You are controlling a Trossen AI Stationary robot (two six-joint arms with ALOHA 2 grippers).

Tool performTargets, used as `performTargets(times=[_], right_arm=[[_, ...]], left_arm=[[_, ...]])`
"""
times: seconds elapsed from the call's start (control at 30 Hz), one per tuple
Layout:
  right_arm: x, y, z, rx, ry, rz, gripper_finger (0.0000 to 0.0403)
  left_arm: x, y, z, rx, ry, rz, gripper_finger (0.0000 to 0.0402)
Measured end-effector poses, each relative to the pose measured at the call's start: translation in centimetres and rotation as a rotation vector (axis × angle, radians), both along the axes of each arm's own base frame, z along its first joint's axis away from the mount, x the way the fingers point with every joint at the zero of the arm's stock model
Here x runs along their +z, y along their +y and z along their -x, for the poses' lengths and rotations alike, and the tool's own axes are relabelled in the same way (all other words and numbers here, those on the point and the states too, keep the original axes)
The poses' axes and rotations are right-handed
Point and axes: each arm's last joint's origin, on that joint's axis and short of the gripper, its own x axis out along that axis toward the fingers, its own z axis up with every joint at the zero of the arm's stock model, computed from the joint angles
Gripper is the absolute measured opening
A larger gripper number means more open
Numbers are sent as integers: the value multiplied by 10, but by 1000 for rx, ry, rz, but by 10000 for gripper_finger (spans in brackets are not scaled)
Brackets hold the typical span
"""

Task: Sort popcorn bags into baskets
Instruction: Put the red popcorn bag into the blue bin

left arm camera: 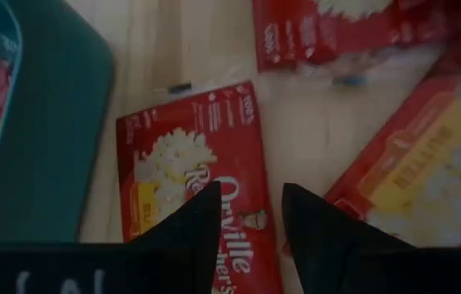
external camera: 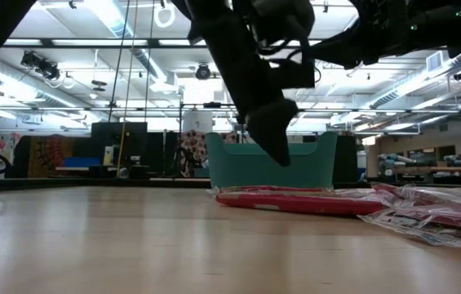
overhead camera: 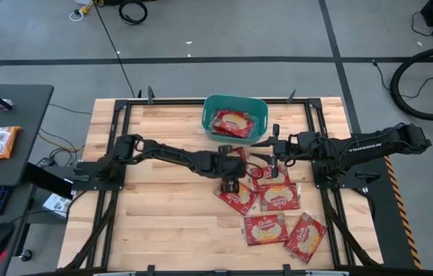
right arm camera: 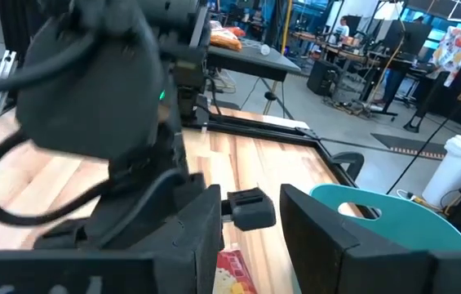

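Only one or two popcorn bags (overhead camera: 231, 123) lay in the teal basket (overhead camera: 210, 105) at the far edge; roughly six more (overhead camera: 266, 228) sprawled nearer, right of centre. Left gripper (overhead camera: 230, 186) hovered unclenched, empty, over a bag (left arm camera: 193, 175) beside the basket. Right gripper (overhead camera: 273, 162) waited close by, parted, seemingly empty. Arms hid several bags.

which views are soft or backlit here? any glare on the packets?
Low view: arms are black silhouettes against bright ceiling strips; the teal basket is fairly sharp, the wrapped popcorn bags near the lens blur and shine. Left wrist view: soft all over, the left gripper fingers dark, packet lettering still legible. Right wrist view: near arm blurred, room behind sharper. High view: evenly lit, no strong glare.
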Motion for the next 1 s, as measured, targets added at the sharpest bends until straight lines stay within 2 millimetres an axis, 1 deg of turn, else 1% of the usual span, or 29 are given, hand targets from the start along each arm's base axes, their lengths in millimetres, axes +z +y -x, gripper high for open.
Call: performTargets(times=[0.07,0.13,0.23,0.4,0.47,0.53,0.67,0.8,1.0], right_arm=[[0,0,0,0,2,0,132],[0,0,0,0,1,0,132],[0,0,0,0,2,0,132],[0,0,0,1,2,0,132],[0,0,0,4,1,0,132],[0,0,0,4,2,0,132],[0,0,0,5,2,-1,132],[0,0,0,7,-1,-5,132],[0,0,0,7,0,-8,132]], left_arm=[[-7,-4,-4,16,-21,-13,139],[-15,-6,-5,11,0,-18,146],[-24,-7,-6,11,10,-18,167],[-32,-3,-6,36,39,-54,216],[-32,-2,-5,51,41,-81,228],[-32,0,-5,56,50,-94,232],[-35,4,-2,30,106,-82,222],[-45,7,-2,29,135,-59,200],[-47,8,-3,31,139,-66,161]])
